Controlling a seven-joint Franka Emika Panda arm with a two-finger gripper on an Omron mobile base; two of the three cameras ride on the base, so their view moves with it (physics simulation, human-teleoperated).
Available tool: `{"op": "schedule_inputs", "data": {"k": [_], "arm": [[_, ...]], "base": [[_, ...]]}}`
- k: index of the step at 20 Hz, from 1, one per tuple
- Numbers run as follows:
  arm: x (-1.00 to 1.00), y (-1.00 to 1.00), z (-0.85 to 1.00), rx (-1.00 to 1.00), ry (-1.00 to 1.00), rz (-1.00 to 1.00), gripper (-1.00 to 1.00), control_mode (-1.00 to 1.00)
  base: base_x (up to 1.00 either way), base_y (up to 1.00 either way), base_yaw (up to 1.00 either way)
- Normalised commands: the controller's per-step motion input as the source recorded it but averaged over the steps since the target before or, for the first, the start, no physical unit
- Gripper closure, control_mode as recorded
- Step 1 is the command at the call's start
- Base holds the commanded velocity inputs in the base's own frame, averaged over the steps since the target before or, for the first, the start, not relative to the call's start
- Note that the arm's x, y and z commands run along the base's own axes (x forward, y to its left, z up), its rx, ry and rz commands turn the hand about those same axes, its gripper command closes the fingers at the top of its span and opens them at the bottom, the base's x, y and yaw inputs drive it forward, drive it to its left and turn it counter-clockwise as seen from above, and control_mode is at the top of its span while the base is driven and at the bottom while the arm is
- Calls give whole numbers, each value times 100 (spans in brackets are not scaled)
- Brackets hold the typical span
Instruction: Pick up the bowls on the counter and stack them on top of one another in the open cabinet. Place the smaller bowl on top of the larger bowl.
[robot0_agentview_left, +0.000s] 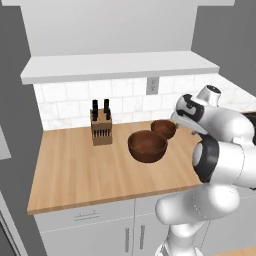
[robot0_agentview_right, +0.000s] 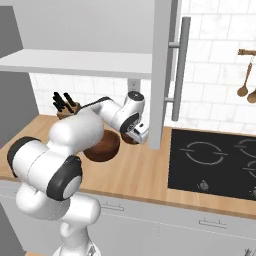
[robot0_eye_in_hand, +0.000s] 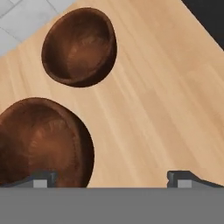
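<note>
Your gripper (robot0_eye_in_hand: 112, 177) hangs over the counter (robot0_eye_in_hand: 162, 109) with its two fingertips (robot0_eye_in_hand: 41, 178) set wide apart and nothing between them; one tip sits above the near rim of the larger bowl (robot0_eye_in_hand: 39, 142), the other over bare wood. In the right base view you see the hand (robot0_agentview_right: 137, 131) low over the counter, just in front of the two bowls and next to the white upright panel (robot0_agentview_right: 161, 75). The larger bowl (robot0_agentview_left: 147, 145) stands upright on the counter (robot0_agentview_left: 85, 170), and the smaller bowl (robot0_agentview_left: 164, 128) stands just behind it toward the tiled wall (robot0_agentview_left: 125, 97), the two close together but, from the hand view, with a strip of wood between them. The smaller bowl (robot0_eye_in_hand: 79, 47) is also upright and empty, close to the edge where the counter meets the tile. Above them you have the thick white ledge of the open cabinet (robot0_agentview_left: 120, 67). A knife block (robot0_agentview_left: 101, 129) stands on the counter to the left of the bowls, apart from them. To the right, past the panel, a black cooktop (robot0_agentview_right: 215, 162) is set into the counter, and wooden spoons (robot0_agentview_right: 246, 80) hang on the wall above it.
</note>
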Motion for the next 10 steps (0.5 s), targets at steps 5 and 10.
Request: {"op": "schedule_inputs", "data": {"k": [5, 10], "arm": [[50, 0, -11, 6, 3, -7, -100, -100], [48, -12, -13, 4, 11, -2, -100, -100]], "base": [[0, 0, 0], [0, 0, 0]]}}
